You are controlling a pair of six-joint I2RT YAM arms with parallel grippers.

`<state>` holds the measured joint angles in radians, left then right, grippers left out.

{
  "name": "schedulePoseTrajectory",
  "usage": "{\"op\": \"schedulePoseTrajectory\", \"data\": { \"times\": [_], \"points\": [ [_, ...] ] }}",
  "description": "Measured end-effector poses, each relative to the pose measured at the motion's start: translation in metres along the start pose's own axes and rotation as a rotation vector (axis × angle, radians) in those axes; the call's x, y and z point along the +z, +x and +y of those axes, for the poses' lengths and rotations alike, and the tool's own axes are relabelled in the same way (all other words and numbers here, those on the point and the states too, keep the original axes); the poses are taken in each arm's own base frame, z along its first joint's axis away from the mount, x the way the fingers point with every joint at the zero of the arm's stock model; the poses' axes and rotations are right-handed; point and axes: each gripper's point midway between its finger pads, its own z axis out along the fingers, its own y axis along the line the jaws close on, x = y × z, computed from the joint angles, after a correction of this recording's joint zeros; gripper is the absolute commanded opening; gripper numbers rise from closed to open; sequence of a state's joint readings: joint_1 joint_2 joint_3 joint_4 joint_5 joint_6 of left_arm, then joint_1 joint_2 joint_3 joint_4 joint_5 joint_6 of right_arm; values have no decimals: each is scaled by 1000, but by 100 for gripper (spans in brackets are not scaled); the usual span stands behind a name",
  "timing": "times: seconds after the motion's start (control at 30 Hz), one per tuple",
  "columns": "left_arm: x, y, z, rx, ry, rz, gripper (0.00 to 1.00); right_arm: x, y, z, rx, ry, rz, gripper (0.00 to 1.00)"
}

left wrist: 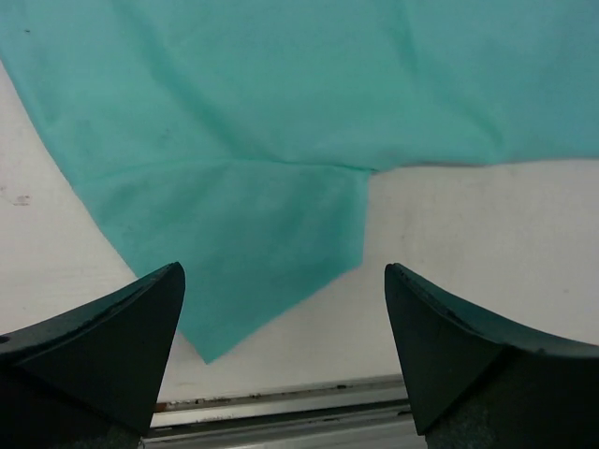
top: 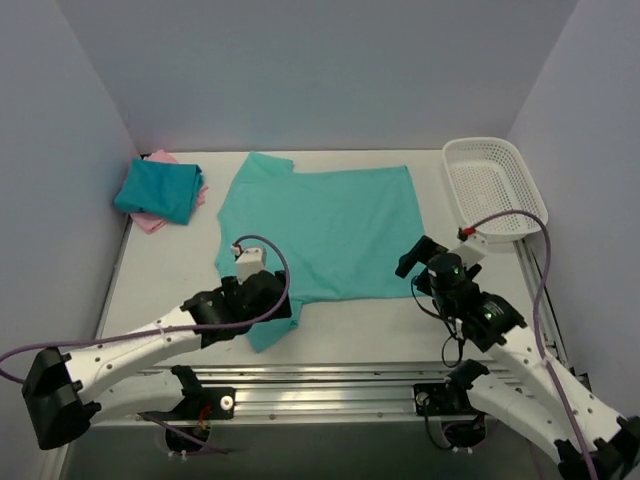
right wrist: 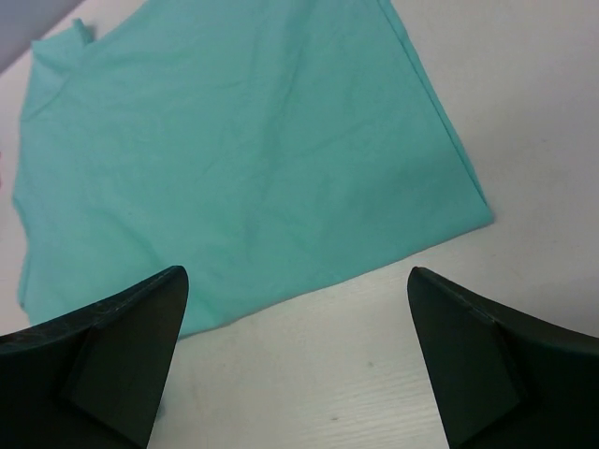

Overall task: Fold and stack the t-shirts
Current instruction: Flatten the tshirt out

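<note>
Darker teal shirt [top: 160,190] hides most of the pink shirt [top: 148,222]

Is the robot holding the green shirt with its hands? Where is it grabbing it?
Nothing is held. The left gripper and the right gripper both stand open, and the light teal-green shirt lies loose, pinched by neither.

The spread shirt [top: 330,225] lies flat in the middle of the worktop [top: 170,280]. Behind it and to its left, near the far left corner, a folded shirt [top: 158,190] sits on a lower shirt [top: 148,222]. Behind it and to its right stands the basket [top: 490,185]. The left pincer [left wrist: 284,271] hangs over the spread shirt's near left sleeve. The right pincer [right wrist: 298,273] hangs just before its near right corner.
</note>
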<state>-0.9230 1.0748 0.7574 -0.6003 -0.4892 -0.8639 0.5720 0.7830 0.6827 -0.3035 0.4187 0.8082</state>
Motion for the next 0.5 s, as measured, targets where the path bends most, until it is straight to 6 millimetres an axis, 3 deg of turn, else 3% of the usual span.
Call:
{"op": "schedulePoseTrajectory", "data": {
  "times": [0.03,0.13,0.17,0.23,0.3,0.43,0.5],
  "points": [
    [-13,7,-7,10,26,-26,89,-8,1,-3,20,-18,-10,100],
    [-54,7,-46,47,203,-154,82,-22,-3,-3,62,-73,-40,99],
    [-64,1,-61,48,274,-213,94,-21,-4,-3,64,-74,-43,99],
    [-71,-13,-81,32,385,-330,94,-15,0,-1,47,-55,-30,97],
    [-63,-16,-86,-34,468,-417,94,-5,3,5,24,-40,-13,96],
    [-11,-14,-52,-80,428,-443,94,13,12,25,-11,-78,21,99],
    [-1,-36,-40,-101,318,-441,95,19,15,33,-28,-95,45,100]
  ]
}}
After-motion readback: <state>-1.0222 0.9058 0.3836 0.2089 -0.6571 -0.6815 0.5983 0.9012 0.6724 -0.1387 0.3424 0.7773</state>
